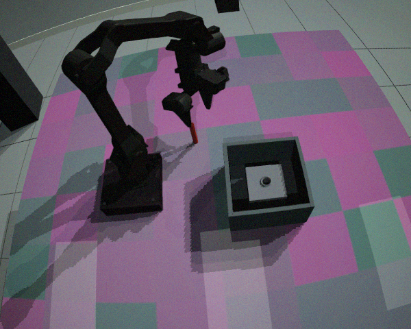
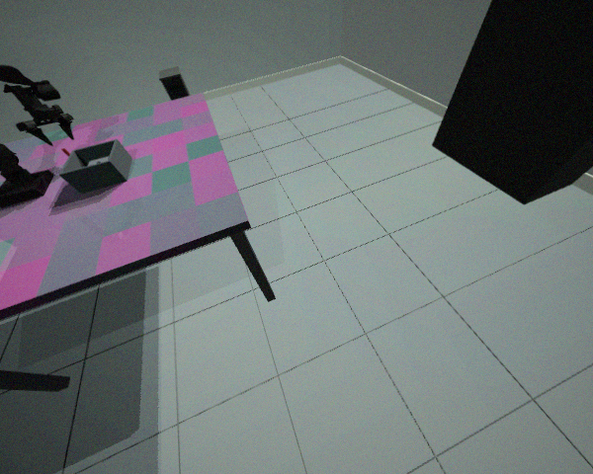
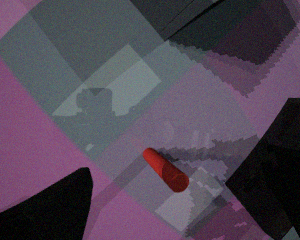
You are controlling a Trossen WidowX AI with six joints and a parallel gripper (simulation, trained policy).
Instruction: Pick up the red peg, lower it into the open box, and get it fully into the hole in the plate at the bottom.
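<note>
The red peg (image 1: 194,133) (image 2: 65,151) (image 3: 165,169) stands upright on the table, between the arm's base and the box. My gripper (image 1: 198,116) (image 2: 62,141) (image 3: 177,166) is open and empty, pointing down above the peg. In the wrist view the peg is between the two spread fingers, touching neither; in the top view one fingertip overlaps its top in the picture. The open grey box (image 1: 269,220) (image 2: 92,176) stands to the right of the peg. On its bottom lies a pale plate (image 1: 255,191) with a round, empty hole (image 1: 265,181).
The arm's dark base (image 1: 131,201) (image 2: 22,190) stands on the patchwork-coloured table (image 1: 127,272) (image 2: 127,245), left of the box. The box's walls rise around the plate. Dark blocks (image 1: 7,81) (image 2: 532,102) are beyond the table.
</note>
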